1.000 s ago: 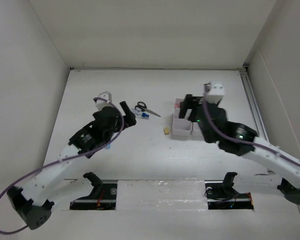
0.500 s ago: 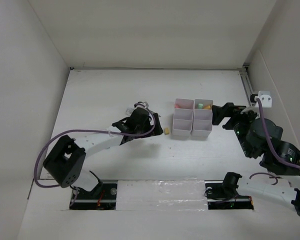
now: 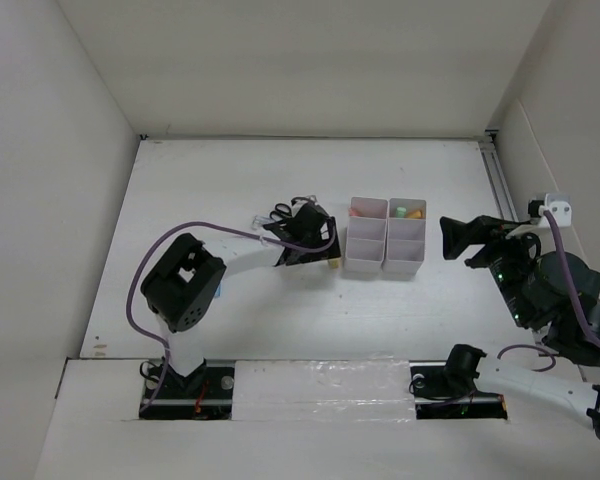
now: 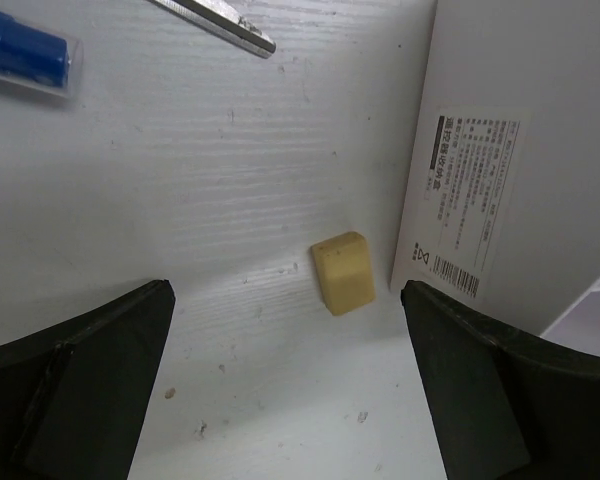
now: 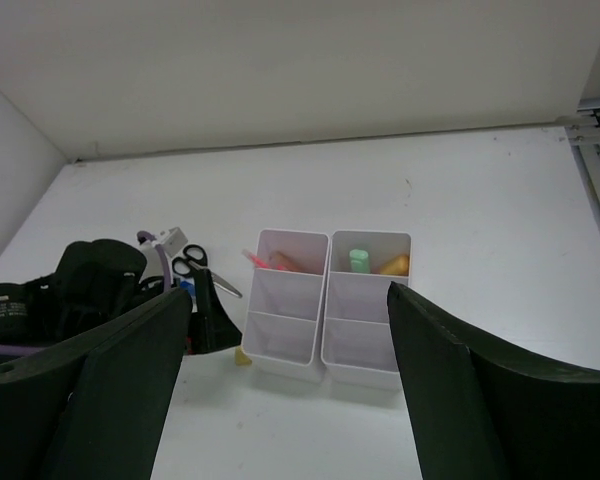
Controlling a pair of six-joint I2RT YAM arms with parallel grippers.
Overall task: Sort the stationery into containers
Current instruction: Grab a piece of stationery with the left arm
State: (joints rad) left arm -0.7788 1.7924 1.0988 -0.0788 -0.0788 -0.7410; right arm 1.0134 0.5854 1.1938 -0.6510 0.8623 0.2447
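One small yellow block [image 4: 342, 272] on the desk [image 4: 180, 180], just beside the organiser [image 4: 560, 120] wall, under the wide-spread left gripper [image 4: 285, 300]. Probably light and stiff (eraser-like, slightly grippy); best pinched across its long sides.

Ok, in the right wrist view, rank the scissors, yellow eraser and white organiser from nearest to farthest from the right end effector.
1. White organiser, straight ahead.
2. Yellow eraser, at its near left corner.
3. Scissors, farther left and back.
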